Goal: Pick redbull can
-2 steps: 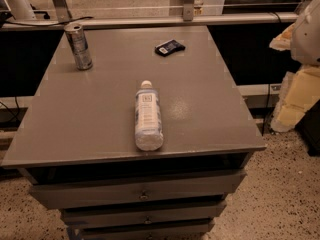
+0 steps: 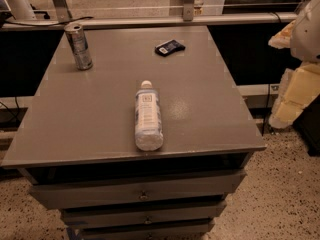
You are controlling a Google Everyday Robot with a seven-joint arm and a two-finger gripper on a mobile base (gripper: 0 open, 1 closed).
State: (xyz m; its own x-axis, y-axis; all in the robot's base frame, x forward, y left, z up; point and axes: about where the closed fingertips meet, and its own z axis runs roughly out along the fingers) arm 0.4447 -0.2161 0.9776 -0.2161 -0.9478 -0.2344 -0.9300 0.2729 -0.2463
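Observation:
The redbull can stands upright at the far left corner of the grey table. It is slim and silver-and-blue with a shiny rim. My gripper shows as pale cream parts at the right edge of the view. It is off the table's right side, far from the can, with a white arm segment above it. Nothing is held in it that I can see.
A clear water bottle with a white-blue label lies on its side mid-table, cap pointing away. A small flat dark packet lies at the far right. Drawers sit under the tabletop. A rail runs behind the table.

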